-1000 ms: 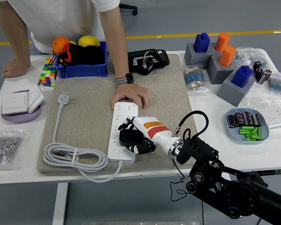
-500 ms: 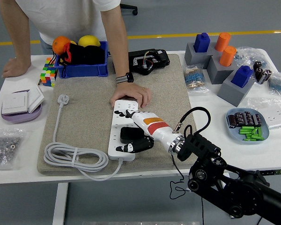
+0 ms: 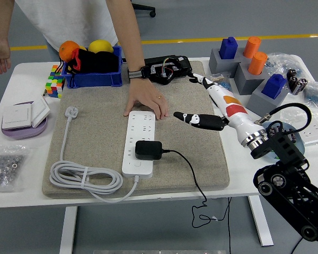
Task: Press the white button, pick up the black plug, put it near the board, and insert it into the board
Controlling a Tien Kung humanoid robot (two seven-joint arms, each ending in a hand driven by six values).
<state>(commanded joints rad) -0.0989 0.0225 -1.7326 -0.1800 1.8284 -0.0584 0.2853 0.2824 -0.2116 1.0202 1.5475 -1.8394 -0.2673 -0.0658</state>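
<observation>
A white power strip (image 3: 139,143) lies on the grey felt mat (image 3: 95,132). The black plug (image 3: 148,150) sits on the strip near its front end, and its black cable (image 3: 193,182) trails off the table's front edge. My right hand (image 3: 201,103) is open and empty, raised over the mat's right part, well clear of the plug. A person's hand (image 3: 146,100) rests on the strip's far end. My left arm is out of view.
A blue bin (image 3: 93,71) with fruit and a black case (image 3: 167,69) stand at the back. Grey blocks with blue and orange pegs (image 3: 249,71) and a blue dish (image 3: 280,140) are on the right. A coiled white cord (image 3: 85,177) lies front left.
My right hand let go of the plug, which stays seated on the strip, and swung up and to the right. The person's other hand lifted off the table's left corner.
</observation>
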